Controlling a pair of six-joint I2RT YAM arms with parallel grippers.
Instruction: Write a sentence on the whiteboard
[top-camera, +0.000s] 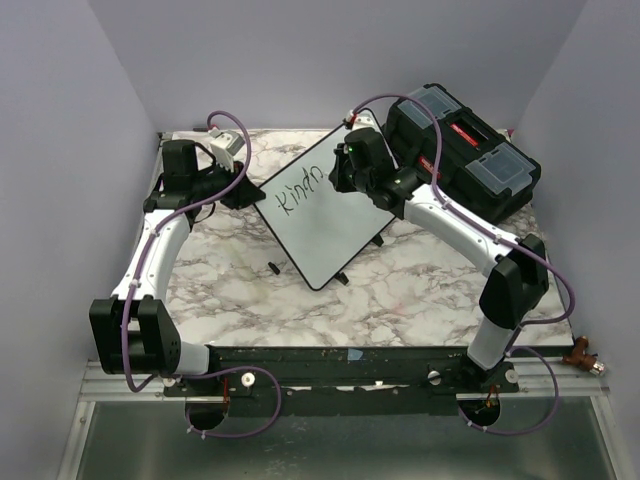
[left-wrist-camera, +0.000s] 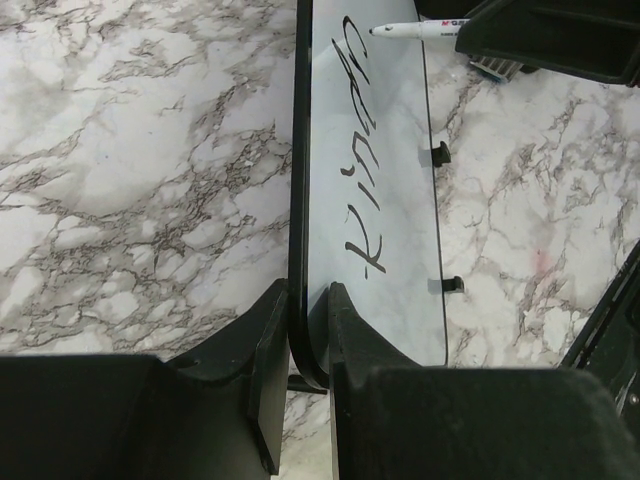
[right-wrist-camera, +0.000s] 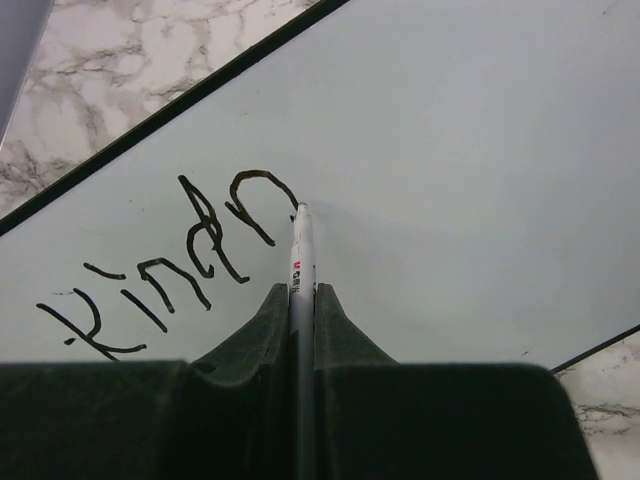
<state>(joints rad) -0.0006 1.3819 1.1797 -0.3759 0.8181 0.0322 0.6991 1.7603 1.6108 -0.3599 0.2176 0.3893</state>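
Left gripper (left-wrist-camera: 305, 292) is clamped on the whiteboard (top-camera: 335, 225), 1 finger on each side of the thin black frame, right by a rounded corner at the board's left end. The board sits diagonally in the middle of the marble table (top-camera: 400, 290), with 1 corner pointing to the far wall and another toward the arm bases.

Over on the right, the right gripper (right-wrist-camera: 302, 290) is closed tight on a white marker (right-wrist-camera: 301, 250), the barrel pinched between the 2 fingers and the tip touching the white surface. The sentence (right-wrist-camera: 175, 265) reads "Kindn" so far, slanting up along the board's upper-left edge, and the tip rests just at the end of the last curve.

Plenty of bare white lies below and to the right of the lettering, all the way to the far frame. In the top view, open marble stretches between the board's near corner and the table's front edge. It is tighter at the back right: the black toolbox (top-camera: 465, 150) stands just behind the right arm, near the board's far edge. The left arm runs close along the left wall.
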